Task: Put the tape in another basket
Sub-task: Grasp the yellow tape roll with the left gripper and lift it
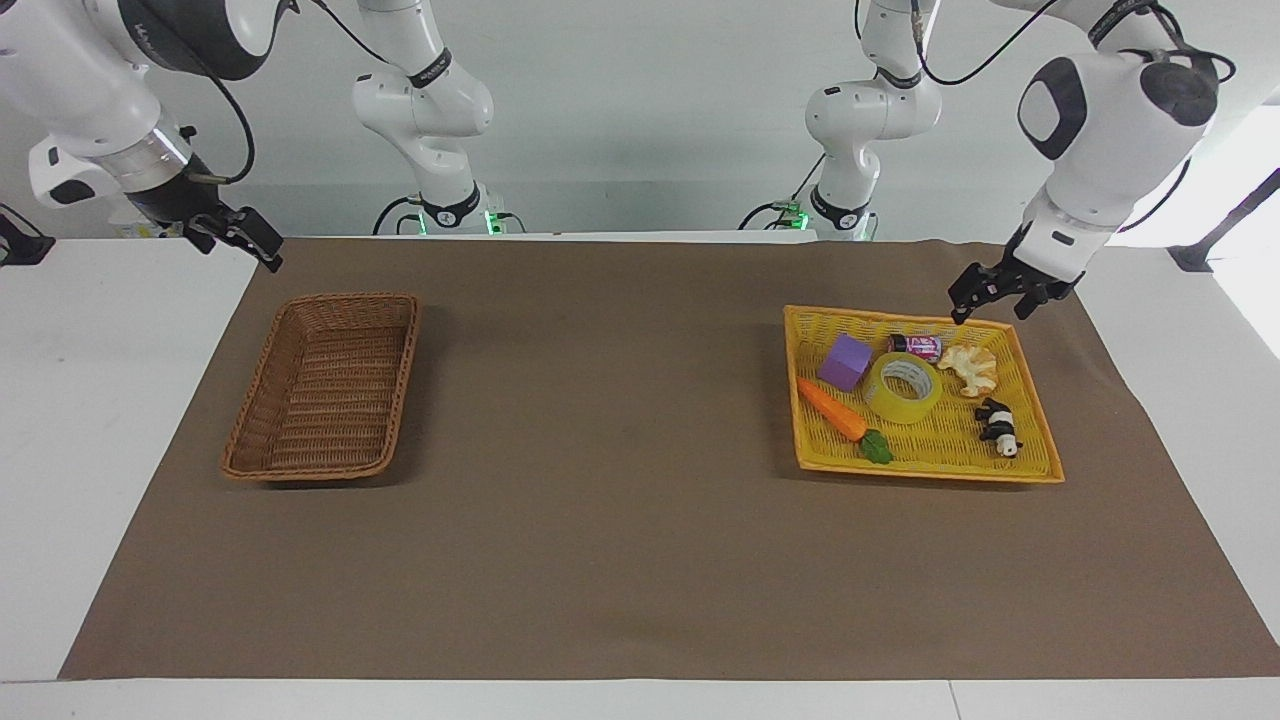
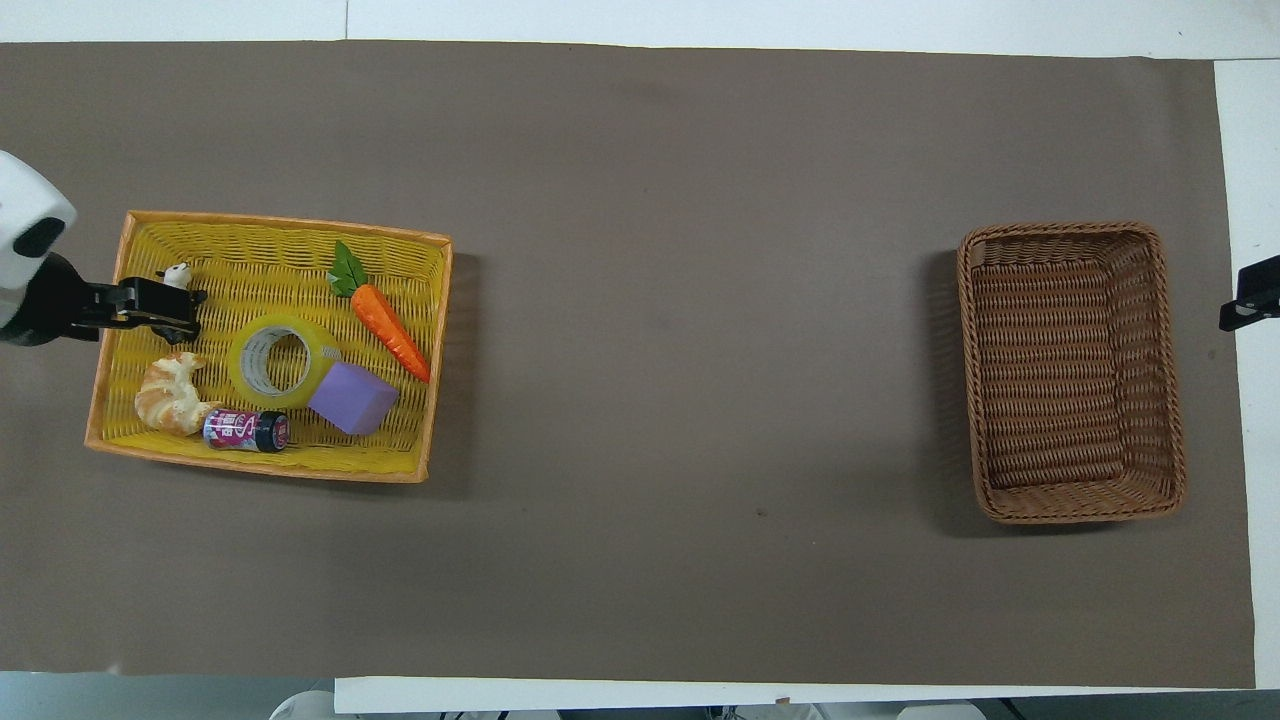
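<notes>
The tape (image 1: 903,388) (image 2: 283,361), a translucent yellow roll with a white core, lies flat in the middle of the yellow woven tray (image 1: 920,470) (image 2: 260,468). My left gripper (image 1: 988,312) (image 2: 185,312) hangs open and empty over the tray's rim at the left arm's end, apart from the tape. The brown wicker basket (image 1: 405,370) (image 2: 1070,228) stands empty toward the right arm's end. My right gripper (image 1: 255,250) (image 2: 1235,310) waits open in the air beside that basket, over the mat's edge.
Around the tape in the tray lie a purple block (image 1: 846,361), an orange carrot (image 1: 832,410), a small can (image 1: 915,346), a croissant (image 1: 968,368) and a panda figure (image 1: 998,427). A brown mat (image 1: 600,450) covers the table between tray and basket.
</notes>
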Controlling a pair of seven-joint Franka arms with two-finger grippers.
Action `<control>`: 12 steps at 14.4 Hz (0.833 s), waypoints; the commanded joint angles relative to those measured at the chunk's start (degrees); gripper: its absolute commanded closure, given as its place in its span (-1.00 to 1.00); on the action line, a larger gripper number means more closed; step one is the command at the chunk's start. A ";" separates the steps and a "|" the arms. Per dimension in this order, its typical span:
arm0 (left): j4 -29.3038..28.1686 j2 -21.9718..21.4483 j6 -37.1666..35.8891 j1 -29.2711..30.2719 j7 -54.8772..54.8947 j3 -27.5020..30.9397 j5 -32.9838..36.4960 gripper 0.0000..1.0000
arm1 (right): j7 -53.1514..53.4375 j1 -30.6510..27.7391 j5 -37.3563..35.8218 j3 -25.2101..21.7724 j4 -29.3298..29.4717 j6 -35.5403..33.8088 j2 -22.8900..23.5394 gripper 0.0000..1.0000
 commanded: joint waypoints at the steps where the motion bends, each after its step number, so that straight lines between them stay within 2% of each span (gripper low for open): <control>1: -7.39 0.17 8.86 -0.34 0.44 0.28 0.77 -0.97 | -1.13 -0.56 0.14 0.39 -0.64 -0.22 -0.65 -1.00; 3: -9.33 3.77 17.55 -0.25 0.35 0.37 0.77 -0.97 | -1.13 -0.56 0.14 0.39 -0.64 -0.22 -0.65 -1.00; 4: -9.95 4.92 18.98 -0.08 0.44 0.37 0.77 -0.94 | -1.13 -0.56 0.14 0.39 -0.64 -0.22 -0.57 -1.00; 8: -12.76 5.29 19.35 1.06 5.62 0.46 0.77 -0.66 | -1.13 -0.56 0.14 0.39 -0.64 -0.22 -0.65 -1.00; 12: -13.91 5.72 19.79 1.33 5.71 0.46 0.77 -0.62 | -1.13 -0.56 0.14 0.39 -0.64 -0.22 -0.57 -1.00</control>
